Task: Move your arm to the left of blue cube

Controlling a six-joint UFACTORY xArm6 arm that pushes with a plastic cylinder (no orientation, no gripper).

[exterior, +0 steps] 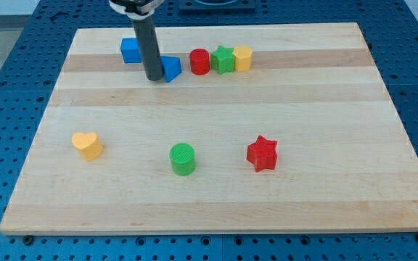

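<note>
Near the view's top, on the wooden table (325,101), my tip (154,77) rests on the surface at the end of the dark rod (148,43), which comes straight down from the top edge of the view. No hand shows on this arm, only the rod, so I cannot tell of any opening or closing. The blue cube (130,50) lies just up and to the view's left of my tip, and the rod covers its right edge, so I cannot tell whether they touch. Just to the view's right of my tip, and seemingly touching the rod, is a second blue block (172,69) with a wedge-like shape. So my tip is between the two blue pieces, on the right side of the cube. Further to the view's right of my tip, three blocks stand in a tight row: a red cylinder (199,61), a green star (223,59) and a yellow block (242,57) whose shape looks roughly hexagonal. Well below my tip, towards the view's bottom, three more blocks lie apart from one another: a yellow heart (87,145) to the lower left, a green cylinder (183,159) below and slightly right, and a red star (263,153) to the lower right.
</note>
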